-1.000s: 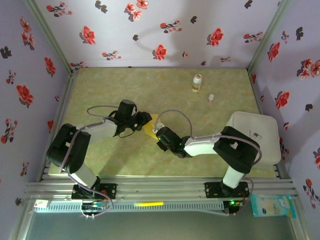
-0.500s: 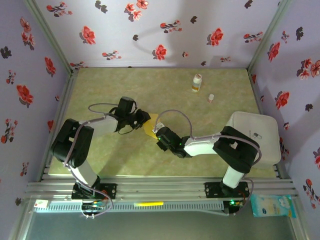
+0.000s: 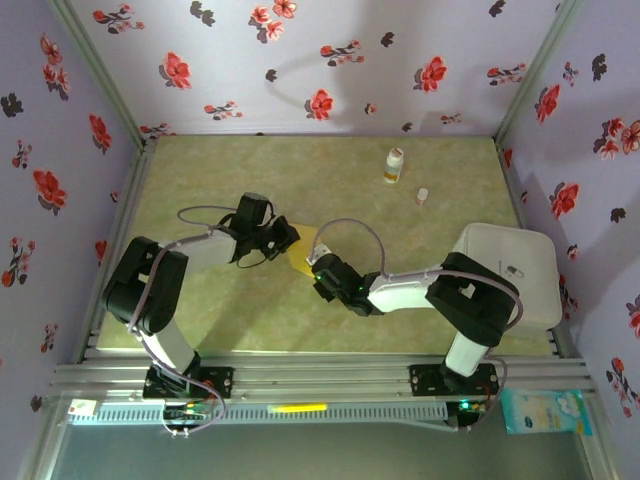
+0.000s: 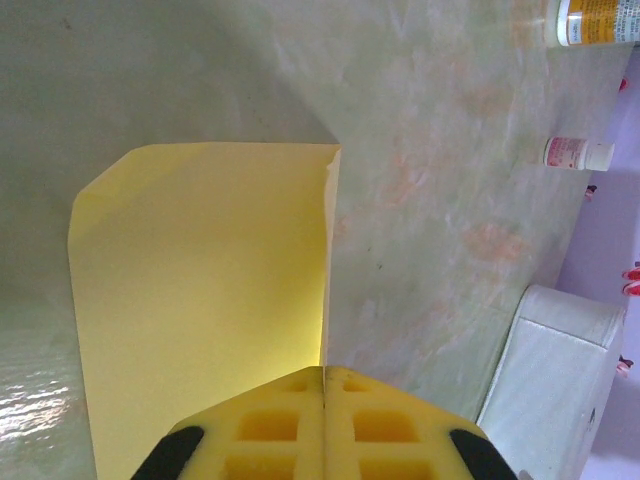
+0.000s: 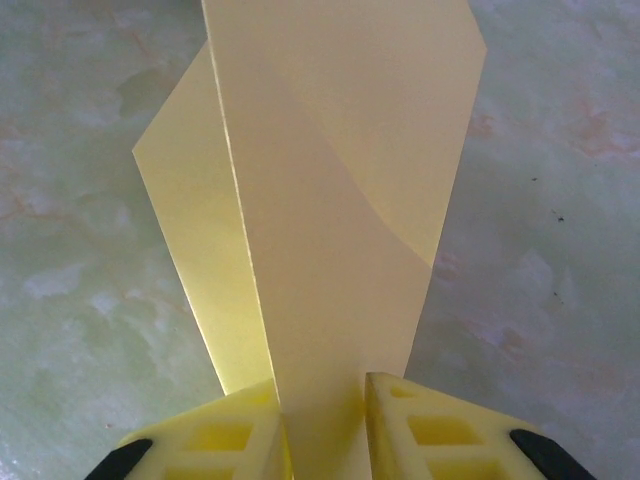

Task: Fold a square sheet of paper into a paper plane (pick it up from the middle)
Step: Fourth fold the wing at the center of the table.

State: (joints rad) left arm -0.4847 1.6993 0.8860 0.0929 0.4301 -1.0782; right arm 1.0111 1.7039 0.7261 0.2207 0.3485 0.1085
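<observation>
With the left pincer [image 4: 325,375] clenched on the square sheet of paper [image 4: 200,290] and the right pincer [image 5: 320,392] parted loosely around it, any tug may skew the crease.

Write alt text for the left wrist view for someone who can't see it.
The yellow fingers are shut on the edge of a mustard-yellow sheet of paper over a green table. Two small bottles and a white container sit to the right.
</observation>
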